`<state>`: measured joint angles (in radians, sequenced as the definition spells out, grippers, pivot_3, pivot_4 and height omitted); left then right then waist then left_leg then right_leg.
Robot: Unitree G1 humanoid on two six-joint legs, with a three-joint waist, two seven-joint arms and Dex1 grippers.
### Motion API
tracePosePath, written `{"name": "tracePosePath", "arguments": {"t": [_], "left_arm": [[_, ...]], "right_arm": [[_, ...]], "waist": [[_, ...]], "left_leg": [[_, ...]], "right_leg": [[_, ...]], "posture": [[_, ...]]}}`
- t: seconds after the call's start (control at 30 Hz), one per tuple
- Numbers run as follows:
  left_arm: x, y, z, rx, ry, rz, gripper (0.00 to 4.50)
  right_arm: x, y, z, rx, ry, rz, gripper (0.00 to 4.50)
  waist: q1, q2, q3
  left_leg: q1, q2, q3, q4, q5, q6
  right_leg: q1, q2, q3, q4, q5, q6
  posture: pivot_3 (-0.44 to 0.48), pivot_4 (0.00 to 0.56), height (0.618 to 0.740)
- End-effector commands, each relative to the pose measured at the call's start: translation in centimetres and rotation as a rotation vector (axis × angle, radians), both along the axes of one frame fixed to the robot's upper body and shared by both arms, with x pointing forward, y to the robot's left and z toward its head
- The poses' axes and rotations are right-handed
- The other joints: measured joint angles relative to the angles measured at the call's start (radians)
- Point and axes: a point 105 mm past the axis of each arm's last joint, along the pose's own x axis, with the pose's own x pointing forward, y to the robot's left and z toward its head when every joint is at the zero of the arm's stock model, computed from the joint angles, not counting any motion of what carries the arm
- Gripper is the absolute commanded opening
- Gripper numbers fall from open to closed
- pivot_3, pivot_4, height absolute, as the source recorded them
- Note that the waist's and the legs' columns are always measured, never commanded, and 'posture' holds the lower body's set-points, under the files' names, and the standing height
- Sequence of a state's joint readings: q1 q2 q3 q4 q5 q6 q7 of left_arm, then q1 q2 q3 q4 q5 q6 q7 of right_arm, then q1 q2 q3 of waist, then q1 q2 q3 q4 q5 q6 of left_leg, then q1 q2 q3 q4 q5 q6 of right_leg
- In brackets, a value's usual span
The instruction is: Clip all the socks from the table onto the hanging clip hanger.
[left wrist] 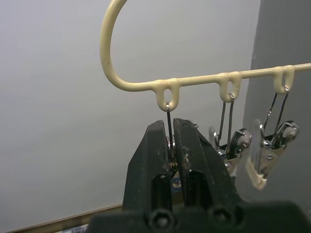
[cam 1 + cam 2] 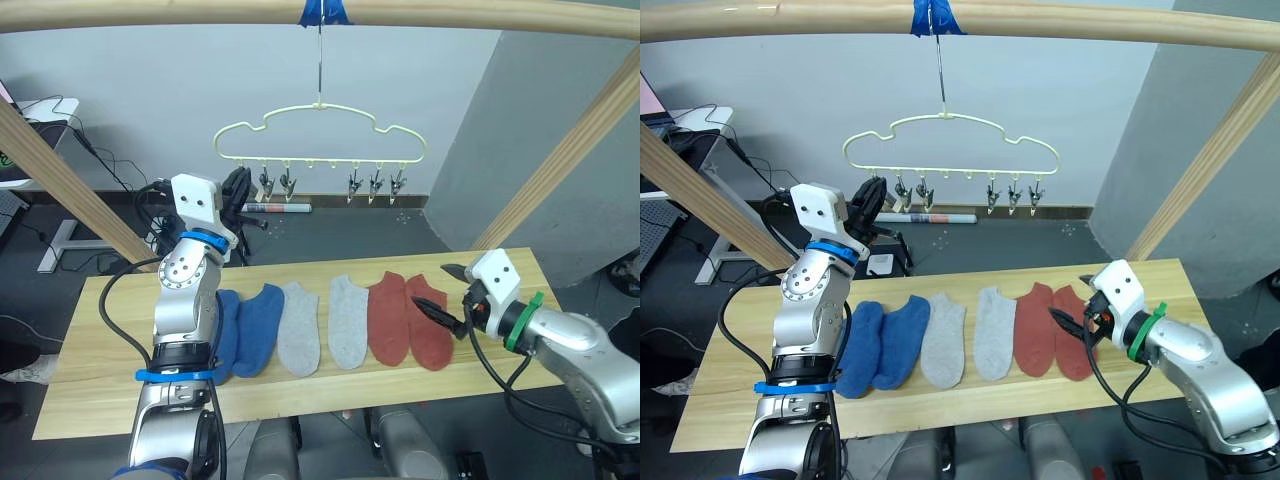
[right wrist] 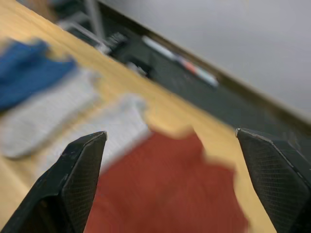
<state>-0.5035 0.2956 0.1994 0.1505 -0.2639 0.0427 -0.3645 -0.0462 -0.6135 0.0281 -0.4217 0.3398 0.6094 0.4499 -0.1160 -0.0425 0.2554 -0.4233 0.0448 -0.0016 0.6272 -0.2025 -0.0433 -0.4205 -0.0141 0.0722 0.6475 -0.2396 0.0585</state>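
Six socks lie in a row on the table [image 2: 90, 385]: two blue [image 2: 258, 328], two light grey [image 2: 298, 330] and two brick red [image 2: 390, 318]. Above and behind them hangs the pale-yellow clip hanger [image 2: 320, 106] with its row of metal clips [image 2: 375, 184]. My left gripper [image 2: 238, 188] is raised at the hanger's left end. In the left wrist view its fingers [image 1: 155, 145] are shut on the leftmost clip [image 1: 168, 116]. My right gripper [image 2: 428, 285] stands open low over the rightmost red sock [image 3: 170, 189], with nothing between its fingers.
A thick wooden pole [image 2: 450, 15] carries the hanger's hook under blue tape. Slanted wooden posts stand at the left [image 2: 60, 170] and at the right [image 2: 570, 150]. Cables and a desk leg lie on the floor behind the table.
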Motion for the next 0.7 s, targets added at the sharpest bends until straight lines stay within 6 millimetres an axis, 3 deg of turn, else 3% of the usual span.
{"name": "tracePosePath", "arguments": {"t": [0.03, 0.17, 0.33, 0.43, 0.53, 0.7], "left_arm": [[-0.7, -0.5, 1.3, 0.031, -0.035, -0.028, 0.01], [-0.8, -0.7, 1.5, 0.037, -0.025, -0.044, 0.01], [-0.8, -0.9, 1.6, 0.051, -0.015, -0.066, 0.01], [-0.9, -1.1, 1.6, 0.058, -0.011, -0.078, 0.01], [-0.9, -1.1, 1.6, 0.06, -0.007, -0.085, 0.0], [-0.9, -1.3, 1.4, 0.051, 0.009, -0.111, 0.0]], "right_arm": [[1.6, -1.4, -2.4, -0.032, -0.004, -0.156, 4.5], [3.6, -2.0, -5.4, 0.02, 0.046, -0.297, 4.5], [5.9, -2.1, -7.5, 0.079, 0.104, -0.403, 4.5], [6.3, -2.1, -8.7, 0.088, 0.154, -0.424, 4.5], [6.3, -2.1, -9.5, 0.079, 0.185, -0.436, 3.91], [6.3, -1.8, -10.1, 0.056, 0.197, -0.428, 2.16]], "waist": [[-0.001, 0.001, 0.0], [-0.003, 0.002, 0.001], [-0.002, 0.003, 0.003], [0.0, 0.004, 0.004], [0.004, 0.004, 0.004], [0.003, 0.004, 0.004]], "left_leg": [[0.0, 0.0, 0.0, 0.0, 0.0, 0.0], [0.0, 0.0, 0.0, 0.0, 0.0, 0.0], [-0.002, 0.0, 0.0, 0.0, 0.0, 0.0], [-0.002, 0.0, -0.001, 0.0, 0.0, 0.0], [-0.003, 0.0, -0.001, -0.001, 0.0, 0.0], [-0.003, 0.0, -0.001, 0.0, 0.0, 0.0]], "right_leg": [[0.0, 0.0, 0.0, 0.0, 0.0, 0.0], [0.0, 0.001, 0.0, 0.0, 0.0, 0.0], [-0.001, 0.001, 0.0, 0.0, 0.0, 0.0], [-0.001, 0.001, 0.0, 0.0, 0.0, 0.0], [-0.001, 0.001, 0.0, -0.001, 0.0, 0.0], [-0.001, 0.001, 0.0, -0.001, 0.0, 0.001]], "posture": [[-0.217, 0.28, 0.74], [-0.205, 0.282, 0.74], [-0.19, 0.284, 0.74], [-0.184, 0.283, 0.74], [-0.182, 0.282, 0.74], [-0.181, 0.28, 0.74]]}}
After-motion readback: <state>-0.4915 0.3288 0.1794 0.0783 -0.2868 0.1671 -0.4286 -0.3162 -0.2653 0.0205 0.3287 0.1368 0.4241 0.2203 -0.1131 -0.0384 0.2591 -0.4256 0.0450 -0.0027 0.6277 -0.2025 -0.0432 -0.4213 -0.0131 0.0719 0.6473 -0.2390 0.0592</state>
